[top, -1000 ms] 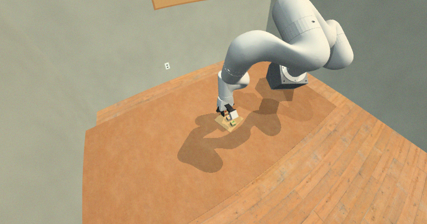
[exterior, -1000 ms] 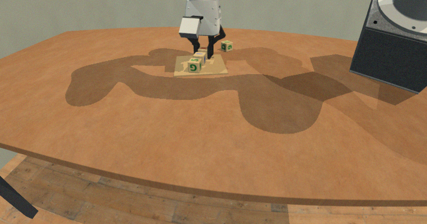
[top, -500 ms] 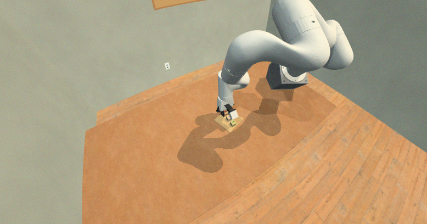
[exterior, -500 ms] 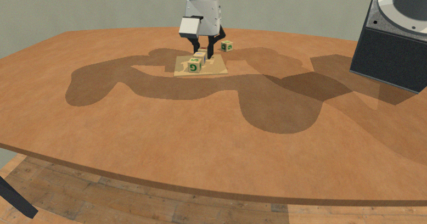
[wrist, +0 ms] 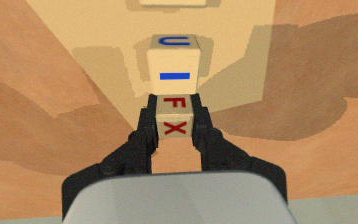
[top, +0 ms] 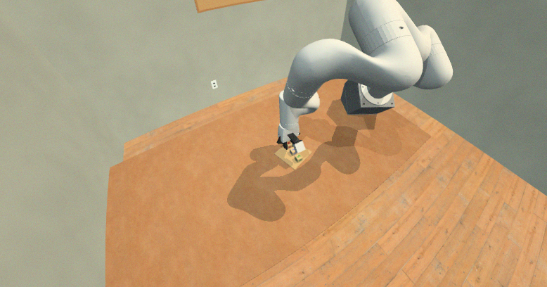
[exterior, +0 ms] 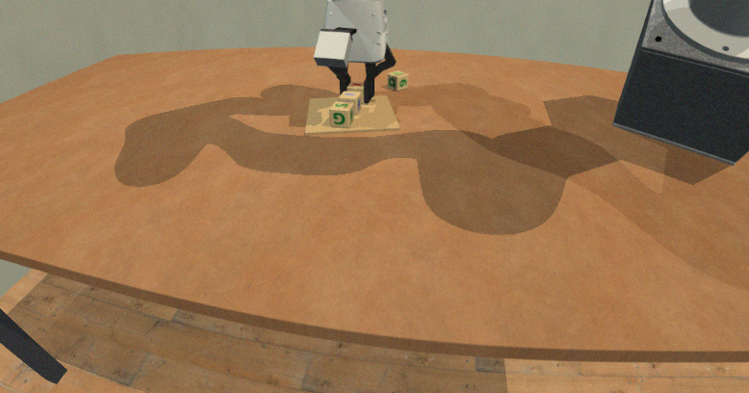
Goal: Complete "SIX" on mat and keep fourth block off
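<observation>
I have the claw (wrist: 175, 131) clenched on the X block (wrist: 174, 123), set just short of the I block (wrist: 174, 62) on the mat (exterior: 379, 118).

Wrist view: the block (wrist: 174, 123) between the gripper (wrist: 175, 131) fingers bears a red "X" on its top face and a red "F" on the adjoining far face. The next block (wrist: 174, 62) shows a blue bar, readable as "I", on top and a blue "U" on its far face. Exterior view: the near block on the mat (exterior: 341, 114) carries a green "G" on its side; the block off the mat (exterior: 398, 80) also shows a green "G".
</observation>
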Tool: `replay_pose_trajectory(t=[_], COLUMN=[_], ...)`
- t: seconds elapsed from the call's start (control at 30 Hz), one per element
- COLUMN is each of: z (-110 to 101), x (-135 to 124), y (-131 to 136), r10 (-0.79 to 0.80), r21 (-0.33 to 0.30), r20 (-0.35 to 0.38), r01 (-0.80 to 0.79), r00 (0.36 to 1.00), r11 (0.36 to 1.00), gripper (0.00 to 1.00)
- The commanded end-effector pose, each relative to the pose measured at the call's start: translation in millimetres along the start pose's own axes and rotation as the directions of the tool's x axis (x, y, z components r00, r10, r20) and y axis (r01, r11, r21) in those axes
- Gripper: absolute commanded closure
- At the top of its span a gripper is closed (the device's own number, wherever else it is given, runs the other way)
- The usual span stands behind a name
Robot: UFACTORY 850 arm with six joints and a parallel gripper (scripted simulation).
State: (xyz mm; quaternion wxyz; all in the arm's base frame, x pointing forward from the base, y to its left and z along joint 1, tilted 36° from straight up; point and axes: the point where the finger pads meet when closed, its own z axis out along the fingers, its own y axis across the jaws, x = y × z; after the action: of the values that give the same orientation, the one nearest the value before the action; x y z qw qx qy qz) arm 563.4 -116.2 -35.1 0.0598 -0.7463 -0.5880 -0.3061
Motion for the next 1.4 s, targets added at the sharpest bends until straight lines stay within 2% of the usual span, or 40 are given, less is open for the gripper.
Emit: replay_pose_trajectory(t=[0.0,0.03,0.07,0.13,0.17,0.23,0.27,0.4,0.43,0.93,1.1,1.37], z=[-1,-1,-1,-1,-1,-1,-1,-1,-1,-4,-21,-64], x=[0,0,0,0,0,0,0,0,0,0,0,0], y=[1,1,1,1,1,1,1,1,1,1,1,1], r10=[0.000,0.000,0.000,0.000,0.000,0.000,0.000,0.000,0.000,0.000,0.000,0.000], r21=[-0.001,-0.001,-0.001,-0.001,-0.001,-0.001,-0.001,-0.001,-0.001,-0.001,-0.001,-0.001], r20=[0.000,0.000,0.000,0.000,0.000,0.000,0.000,0.000,0.000,0.000,0.000,0.000], r01=[0.000,0.000,0.000,0.000,0.000,0.000,0.000,0.000,0.000,0.000,0.000,0.000], r00=[1.000,1.000,1.000,1.000,1.000,1.000,1.000,1.000,1.000,1.000,1.000,1.000], r11=[1.000,1.000,1.000,1.000,1.000,1.000,1.000,1.000,1.000,1.000,1.000,1.000], gripper=[0.69,0.69,0.65,0.65,0.61,0.61,0.57,0.57,0.53,0.53,0.53,0.53])
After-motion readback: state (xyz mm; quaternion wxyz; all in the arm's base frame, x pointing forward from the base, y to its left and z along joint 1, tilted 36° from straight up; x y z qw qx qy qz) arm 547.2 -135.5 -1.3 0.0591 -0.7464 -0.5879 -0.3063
